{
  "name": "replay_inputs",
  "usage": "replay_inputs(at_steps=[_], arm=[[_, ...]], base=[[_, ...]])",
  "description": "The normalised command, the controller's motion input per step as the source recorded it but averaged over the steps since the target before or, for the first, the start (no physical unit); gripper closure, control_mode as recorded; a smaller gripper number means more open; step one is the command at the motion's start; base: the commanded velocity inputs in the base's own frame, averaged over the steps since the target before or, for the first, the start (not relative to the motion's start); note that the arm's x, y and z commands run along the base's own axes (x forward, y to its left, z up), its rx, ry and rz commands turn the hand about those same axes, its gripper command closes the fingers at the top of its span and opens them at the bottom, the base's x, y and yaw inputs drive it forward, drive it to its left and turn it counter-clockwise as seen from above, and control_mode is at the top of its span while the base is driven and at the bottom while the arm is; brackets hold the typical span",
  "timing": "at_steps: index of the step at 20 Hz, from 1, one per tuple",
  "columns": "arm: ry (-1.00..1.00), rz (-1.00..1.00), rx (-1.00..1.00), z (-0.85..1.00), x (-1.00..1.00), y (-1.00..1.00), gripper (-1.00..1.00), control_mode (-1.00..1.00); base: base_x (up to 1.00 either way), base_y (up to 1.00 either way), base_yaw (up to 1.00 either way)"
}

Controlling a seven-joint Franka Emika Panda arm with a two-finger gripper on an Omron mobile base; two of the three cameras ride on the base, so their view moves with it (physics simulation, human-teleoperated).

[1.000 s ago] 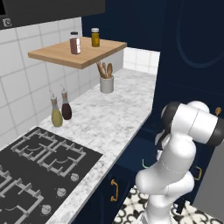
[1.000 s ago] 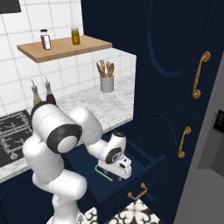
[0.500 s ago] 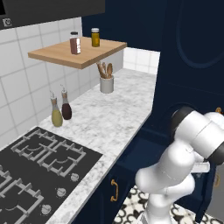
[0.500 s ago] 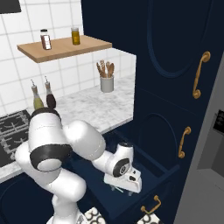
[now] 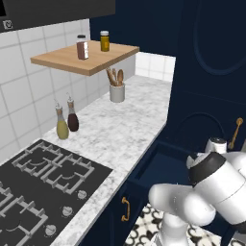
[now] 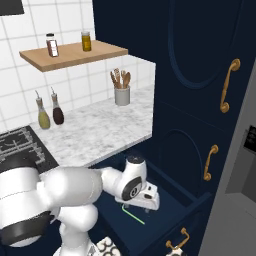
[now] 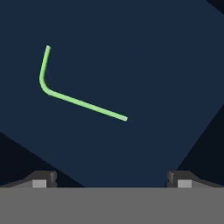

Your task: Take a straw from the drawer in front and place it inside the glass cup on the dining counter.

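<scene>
Because the straw (image 7: 76, 99) lies flat on the open drawer (image 6: 172, 202) floor, the gripper (image 7: 111, 179) hangs above it, fingers spread wide and empty.

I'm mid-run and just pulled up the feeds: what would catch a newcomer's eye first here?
First the bright green straw, bent near one end, lying alone on the dark navy floor of the open drawer. Next the gripper, poised just above it with its jaws wide apart and nothing between them. Behind, on the marbled counter, stand two bottles and a pot of wooden spoons.
</scene>
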Motion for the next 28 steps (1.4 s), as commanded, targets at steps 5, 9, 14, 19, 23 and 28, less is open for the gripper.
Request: replay_inputs(at_steps=[5,9,14,19,23,28], arm=[[-0.01,0.0,0.0,0.29,0.51,0.39,-1.0,-1.0],[0.0,0.0,0.0,-0.31,0.03,0.05,-1.0,-1.0],[0.0,0.0,0.0,-0.2,0.27,0.21,-1.0,-1.0],[0.0,0.0,0.0,-0.3,0.22,0.25,-1.0,-1.0],[0.0,0.0,0.0,-0.28,0.18,0.16,-1.0,-1.0],[0.0,0.02,0.03,-0.38,0.01,0.11,-1.0,-1.0]], base=[[0.0,0.0,0.0],[0.0,0.0,0.0],[0.0,0.0,0.0],[0.0,0.0,0.0],[0.0,0.0,0.0],[0.0,0.0,0.0]])
